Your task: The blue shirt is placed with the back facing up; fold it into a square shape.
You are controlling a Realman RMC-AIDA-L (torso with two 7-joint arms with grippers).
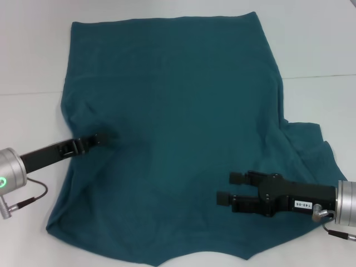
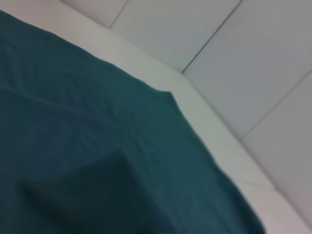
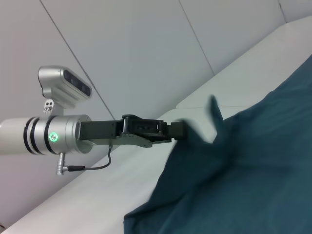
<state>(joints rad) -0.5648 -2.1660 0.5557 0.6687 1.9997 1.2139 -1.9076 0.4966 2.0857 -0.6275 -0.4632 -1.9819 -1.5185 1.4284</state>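
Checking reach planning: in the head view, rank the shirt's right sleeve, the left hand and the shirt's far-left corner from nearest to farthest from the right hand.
From the right hand, open above the blue shirt:
1. right sleeve, on the robot's right.
2. left hand, pinching the shirt's left side.
3. far-left corner, diagonally opposite.

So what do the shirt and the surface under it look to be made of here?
The blue shirt looks like soft matte knit fabric, likely cotton: it creases and drapes where the left gripper pinches it. The table seems smooth, white and hard, perhaps laminate.
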